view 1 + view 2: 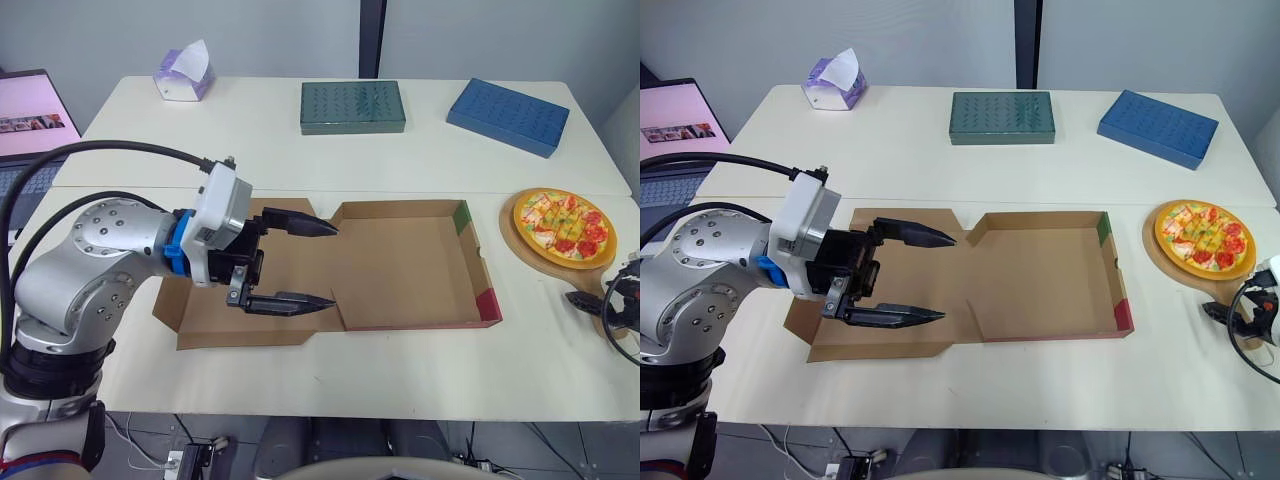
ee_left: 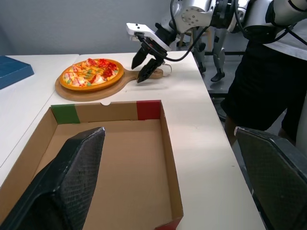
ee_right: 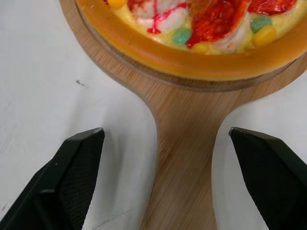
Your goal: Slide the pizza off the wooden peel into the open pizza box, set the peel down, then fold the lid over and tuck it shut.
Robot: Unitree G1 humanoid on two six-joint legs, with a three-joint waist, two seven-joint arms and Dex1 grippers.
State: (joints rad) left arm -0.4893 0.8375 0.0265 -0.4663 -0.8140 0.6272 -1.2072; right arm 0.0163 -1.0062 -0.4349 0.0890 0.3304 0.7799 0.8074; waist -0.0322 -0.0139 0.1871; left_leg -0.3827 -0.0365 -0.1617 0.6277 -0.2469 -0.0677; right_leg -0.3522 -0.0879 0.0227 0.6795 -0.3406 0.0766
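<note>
**Lining up on the peel handle (image 3: 184, 158)**
Right gripper (image 3: 165, 136), fingers apart, straddles it without gripping; the pizza (image 1: 566, 224) sits on the peel (image 1: 517, 245), right of the open pizza box (image 1: 400, 265). Best to close squarely mid-handle and keep the peel level.

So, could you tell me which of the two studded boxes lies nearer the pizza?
The blue box, angled at the far right behind the pizza; the green box sits centrally.
</note>
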